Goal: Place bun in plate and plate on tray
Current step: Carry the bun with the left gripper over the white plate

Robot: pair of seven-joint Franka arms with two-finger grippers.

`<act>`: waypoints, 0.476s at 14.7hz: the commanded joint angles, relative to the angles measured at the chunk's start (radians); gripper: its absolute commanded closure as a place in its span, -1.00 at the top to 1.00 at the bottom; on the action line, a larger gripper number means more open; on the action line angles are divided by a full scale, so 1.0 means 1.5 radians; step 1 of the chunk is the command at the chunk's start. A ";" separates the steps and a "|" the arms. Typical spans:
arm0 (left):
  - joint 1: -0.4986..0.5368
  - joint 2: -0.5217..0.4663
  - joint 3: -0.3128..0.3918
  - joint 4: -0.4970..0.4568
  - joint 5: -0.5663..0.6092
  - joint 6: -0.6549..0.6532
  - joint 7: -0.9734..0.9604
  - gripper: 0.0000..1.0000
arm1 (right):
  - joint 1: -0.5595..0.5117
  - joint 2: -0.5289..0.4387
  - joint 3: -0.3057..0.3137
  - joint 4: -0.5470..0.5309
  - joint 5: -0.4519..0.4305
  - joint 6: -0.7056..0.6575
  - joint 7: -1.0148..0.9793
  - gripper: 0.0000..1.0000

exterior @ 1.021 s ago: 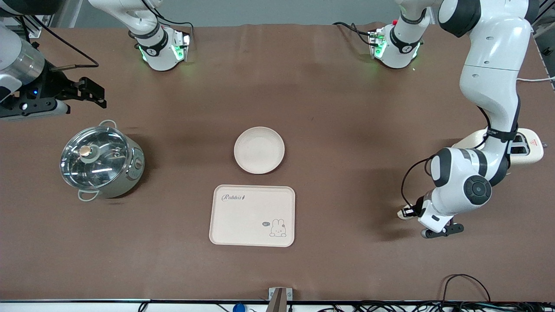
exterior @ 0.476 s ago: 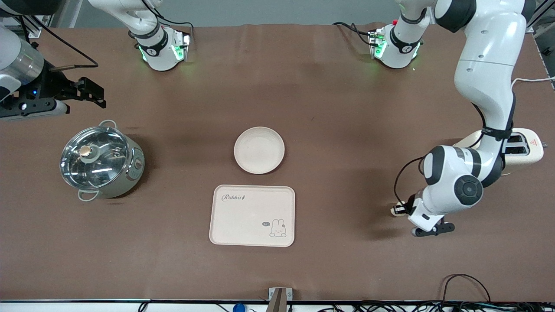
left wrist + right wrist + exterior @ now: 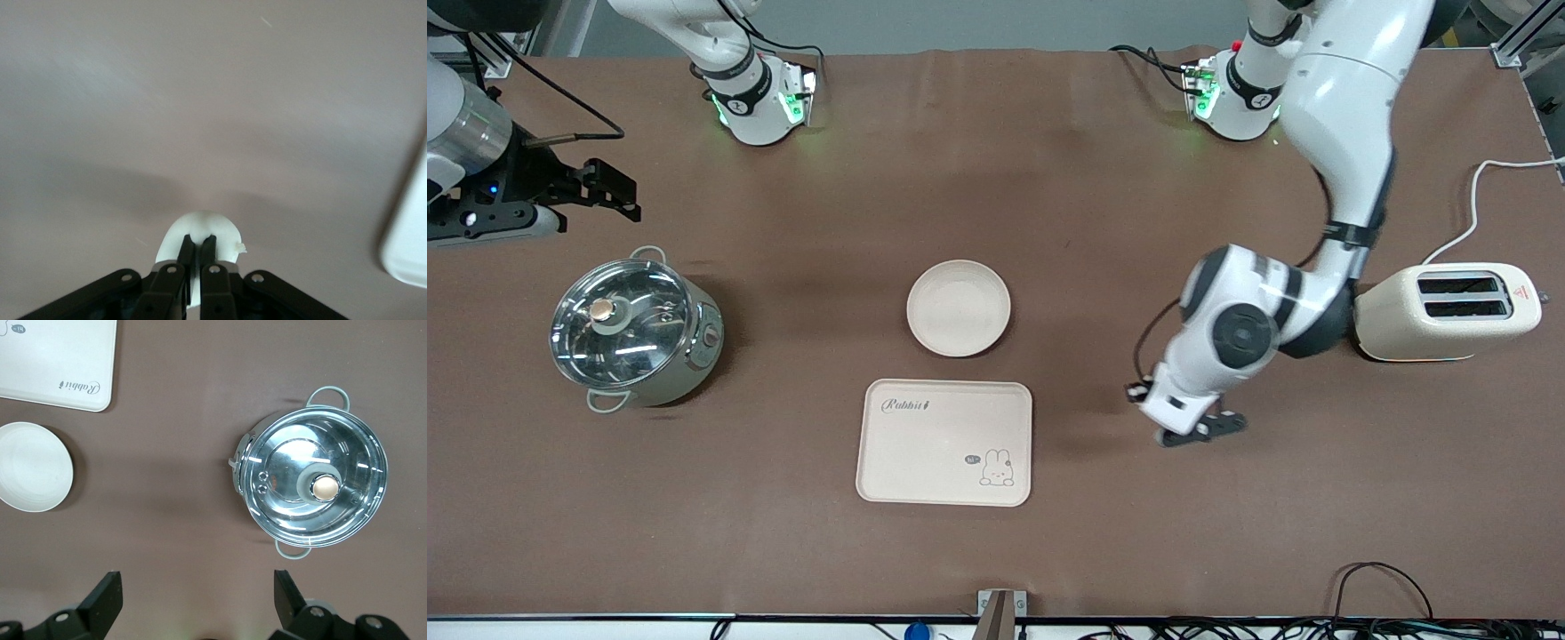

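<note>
My left gripper (image 3: pixel 1141 392) is shut on the pale cream bun (image 3: pixel 200 223) and holds it in the air over bare table, between the toaster and the tray. In the left wrist view the gripper (image 3: pixel 198 241) pinches the bun between both fingers. The cream "Rabbit" tray (image 3: pixel 945 442) lies mid-table. It also shows in the right wrist view (image 3: pixel 53 360). The round plate (image 3: pixel 959 308) sits empty just farther from the front camera than the tray. My right gripper (image 3: pixel 615 190) is open and empty, in the air beside the pot.
A steel pot with a glass lid (image 3: pixel 633 331) stands toward the right arm's end. A cream toaster (image 3: pixel 1449 313) with its white cord (image 3: pixel 1485 191) stands toward the left arm's end. A pale rounded edge (image 3: pixel 408 247) shows in the left wrist view.
My left arm has swung the bun away from the toaster toward the tray. The toaster is now uncovered. The right arm has not moved.
</note>
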State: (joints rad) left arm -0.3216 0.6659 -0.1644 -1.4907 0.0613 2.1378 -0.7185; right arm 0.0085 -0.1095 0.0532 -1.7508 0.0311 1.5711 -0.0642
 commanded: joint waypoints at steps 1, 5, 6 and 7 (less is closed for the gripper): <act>-0.057 -0.002 -0.002 0.002 0.007 -0.006 -0.092 -0.99 | -0.006 -0.008 0.001 -0.009 -0.007 -0.006 0.003 1.00; -0.164 0.017 -0.003 0.021 0.003 -0.002 -0.250 -0.99 | -0.010 0.001 0.001 -0.012 -0.007 -0.002 0.003 1.00; -0.188 0.024 -0.003 0.022 0.003 0.006 -0.285 -0.99 | -0.014 0.003 0.001 -0.023 -0.007 0.003 0.003 1.00; -0.209 0.034 -0.003 0.029 0.002 0.019 -0.314 -0.99 | -0.015 0.002 0.001 -0.027 -0.007 0.003 0.003 1.00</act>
State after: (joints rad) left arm -0.5836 0.6776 -0.1749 -1.4862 0.0612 2.1464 -1.1097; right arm 0.0021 -0.1016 0.0498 -1.7623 0.0311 1.5656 -0.0642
